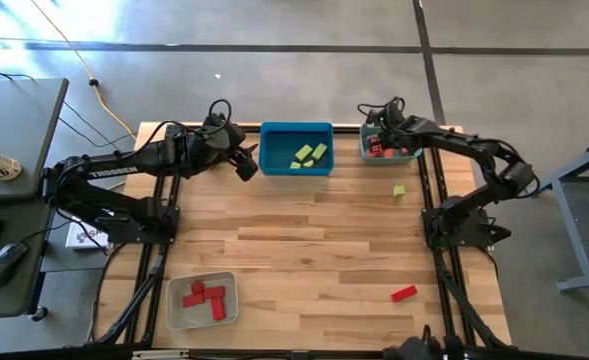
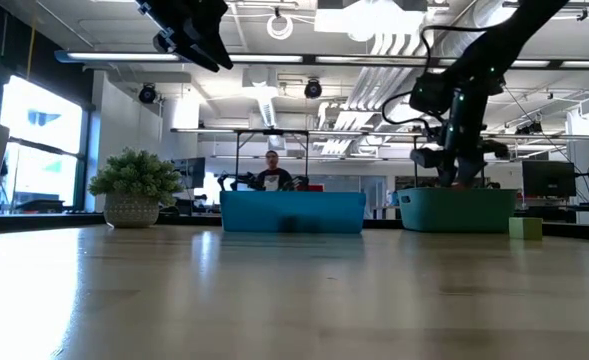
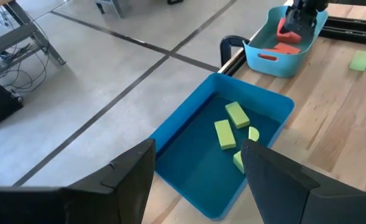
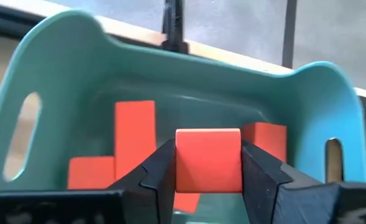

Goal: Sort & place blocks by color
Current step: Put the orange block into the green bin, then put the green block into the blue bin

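My right gripper [image 4: 207, 152] hangs over the teal tray [image 1: 406, 156] at the far right, shut on an orange block [image 4: 207, 174]. More orange blocks [image 4: 135, 134] lie on the tray's floor. Left of the blue tray [image 1: 296, 132], my left gripper [image 1: 245, 163] stands raised and open with nothing between its fingers. The blue tray holds yellow-green blocks [image 3: 225, 133]. One yellow-green block [image 1: 399, 192] lies on the table near the teal tray. A red block [image 1: 404, 293] lies near the front right. My right gripper pinches the orange block by two opposite sides [image 4: 181, 163] between its two fingers. The fingers slant down from above into the teal tray. The block sits level between them, over the blocks on the tray's floor; whether it touches them, I cannot tell.
A grey tray [image 1: 226, 312] with red blocks [image 1: 202, 297] stands at the front left. A potted plant [image 2: 134, 185] stands beyond the table's far edge in the low view, and a person shows far behind the blue tray. Bare wood lies across the table's middle.
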